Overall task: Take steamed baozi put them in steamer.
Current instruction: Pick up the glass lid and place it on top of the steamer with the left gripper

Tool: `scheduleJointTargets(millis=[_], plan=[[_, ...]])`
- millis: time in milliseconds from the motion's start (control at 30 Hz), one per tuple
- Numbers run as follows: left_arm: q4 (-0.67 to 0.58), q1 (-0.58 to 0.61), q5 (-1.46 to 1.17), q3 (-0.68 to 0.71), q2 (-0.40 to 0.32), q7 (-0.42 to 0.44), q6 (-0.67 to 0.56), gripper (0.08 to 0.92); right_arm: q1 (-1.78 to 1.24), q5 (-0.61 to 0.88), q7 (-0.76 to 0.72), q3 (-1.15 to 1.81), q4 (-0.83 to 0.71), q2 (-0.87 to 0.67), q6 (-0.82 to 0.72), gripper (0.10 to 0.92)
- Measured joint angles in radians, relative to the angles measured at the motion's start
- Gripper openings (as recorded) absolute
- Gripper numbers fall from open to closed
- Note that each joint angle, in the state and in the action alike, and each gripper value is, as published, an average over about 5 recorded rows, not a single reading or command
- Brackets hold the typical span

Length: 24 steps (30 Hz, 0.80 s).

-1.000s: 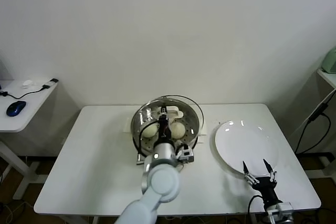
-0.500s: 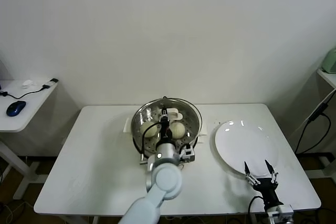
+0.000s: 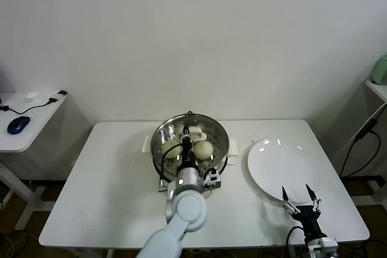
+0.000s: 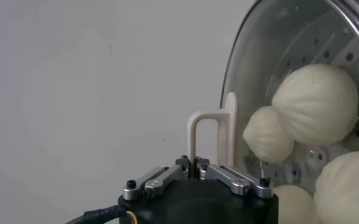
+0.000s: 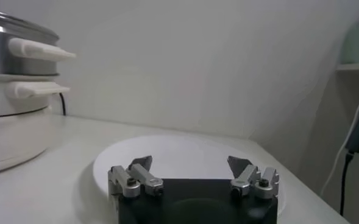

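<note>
While the white table (image 3: 109, 185) and steamer (image 3: 164, 160) sit as before, the glass lid (image 3: 208, 126) has settled from its tilt a second ago down over the pot, covering the steamed baozi (image 3: 203, 149) on the perforated tray. Reaching over the pot, the left gripper (image 4: 196, 165) is clamped on the lid's cream handle (image 4: 206, 135) (fingers nearly together). Low by the white plate (image 3: 284, 164), the right gripper (image 3: 297, 196) has barely shifted, spread wide, empty.
</note>
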Motion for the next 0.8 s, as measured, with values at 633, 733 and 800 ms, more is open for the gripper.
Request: scheduleJointTargets(millis=[633,733,800], plan=[[0.001,0.005,0.003,0.006,0.018,-0.025,0.001,0.255,-0.003,-0.014,-0.019,-0.005,-0.001,0.003,0.021,0.823],[-0.003,0.003,-0.003,0.006,0.02,-0.026,0.002,0.342,-0.003,-0.015,-0.022,-0.005,0.001,0.002,0.022,0.823],[-0.008,0.003,-0.008,0.008,0.023,-0.027,0.002,0.394,-0.005,-0.015,-0.025,-0.005,0.003,0.001,0.022,0.823]])
